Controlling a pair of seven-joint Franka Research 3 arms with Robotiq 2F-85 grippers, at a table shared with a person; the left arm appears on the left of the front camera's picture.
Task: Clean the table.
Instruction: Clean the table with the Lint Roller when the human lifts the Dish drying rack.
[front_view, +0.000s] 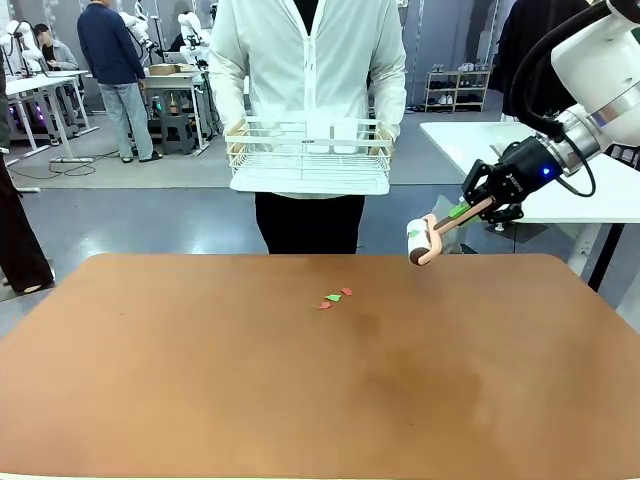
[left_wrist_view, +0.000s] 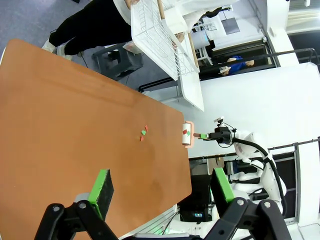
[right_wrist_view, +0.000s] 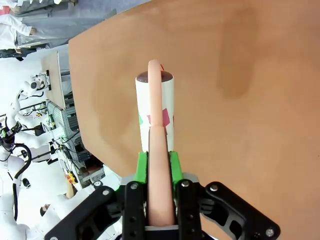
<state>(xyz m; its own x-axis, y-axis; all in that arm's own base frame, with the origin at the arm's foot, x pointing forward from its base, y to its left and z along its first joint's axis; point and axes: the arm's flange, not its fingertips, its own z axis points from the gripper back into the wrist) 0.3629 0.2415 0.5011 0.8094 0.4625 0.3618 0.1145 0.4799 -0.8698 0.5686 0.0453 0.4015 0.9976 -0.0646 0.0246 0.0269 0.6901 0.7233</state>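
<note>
We hold a lint roller (front_view: 421, 243) in our right tool (front_view: 463, 211) at the far edge of the reddish-brown bench (front_view: 200, 390)
Nearest us, our left tool (left_wrist_view: 160, 189) hangs above the bench with its green pads (left_wrist_view: 102, 187) spread wide apart. Past the middle of the bench top, a few small red and green scraps (front_view: 336, 296) lie close together. Farther on and to the right, our right tool is pressed together on the roller's pink handle (right_wrist_view: 159, 150). The white roll (right_wrist_view: 155, 107), with red and green bits stuck to it, sits by the bench's far edge, and we cannot tell whether it touches the top. Beyond the bench a person (front_view: 310, 60) in a white jacket holds a white wire rack (front_view: 310, 160), and a white-topped table (front_view: 540, 170) stands off to the right
</note>
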